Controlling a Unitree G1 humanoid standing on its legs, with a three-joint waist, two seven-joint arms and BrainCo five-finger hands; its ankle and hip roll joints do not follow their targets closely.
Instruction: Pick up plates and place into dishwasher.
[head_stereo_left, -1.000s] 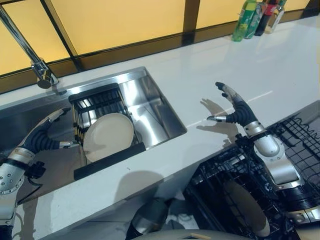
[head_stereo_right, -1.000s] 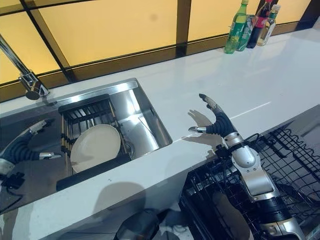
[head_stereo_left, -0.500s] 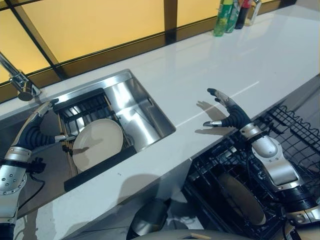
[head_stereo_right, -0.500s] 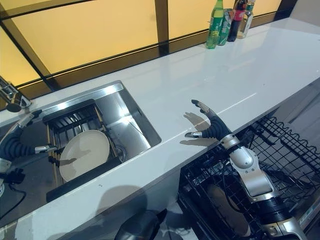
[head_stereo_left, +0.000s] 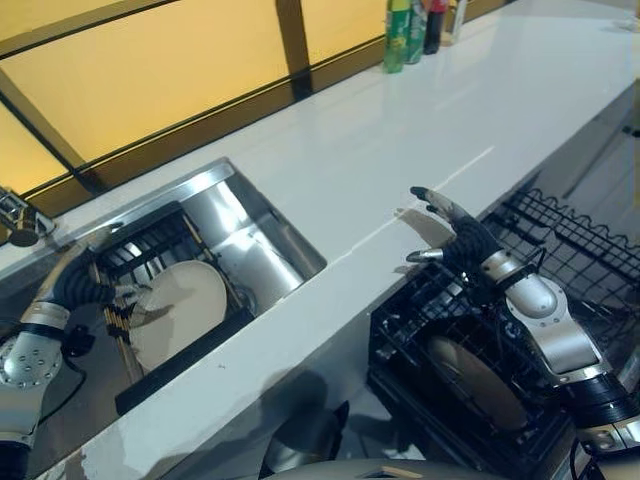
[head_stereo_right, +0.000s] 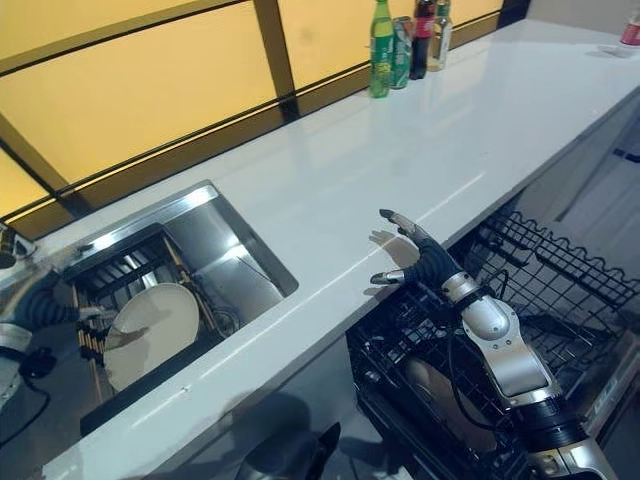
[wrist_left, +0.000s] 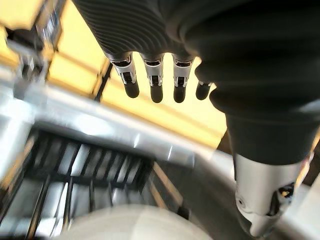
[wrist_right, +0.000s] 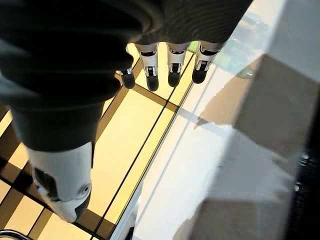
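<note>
A cream plate (head_stereo_left: 178, 310) leans in the black rack (head_stereo_left: 150, 240) inside the steel sink. My left hand (head_stereo_left: 82, 287) hovers just left of the plate's rim, open, with straight fingers (wrist_left: 152, 85) above the plate (wrist_left: 125, 225). My right hand (head_stereo_left: 455, 237) is open with spread fingers (wrist_right: 170, 65) over the counter's front edge, holding nothing. Below it is the black wire dishwasher rack (head_stereo_left: 560, 240), where another cream plate (head_stereo_left: 478, 382) stands on edge.
The white counter (head_stereo_left: 400, 130) runs to the right, with several bottles (head_stereo_left: 412, 28) at its far back. The sink wall (head_stereo_left: 250, 240) is bare steel. A faucet base (head_stereo_left: 18, 215) stands at the left edge.
The camera has turned right, so the whole picture has slid left. My left hand has drawn closer to the plate's rim. The right hand keeps much the same pose.
</note>
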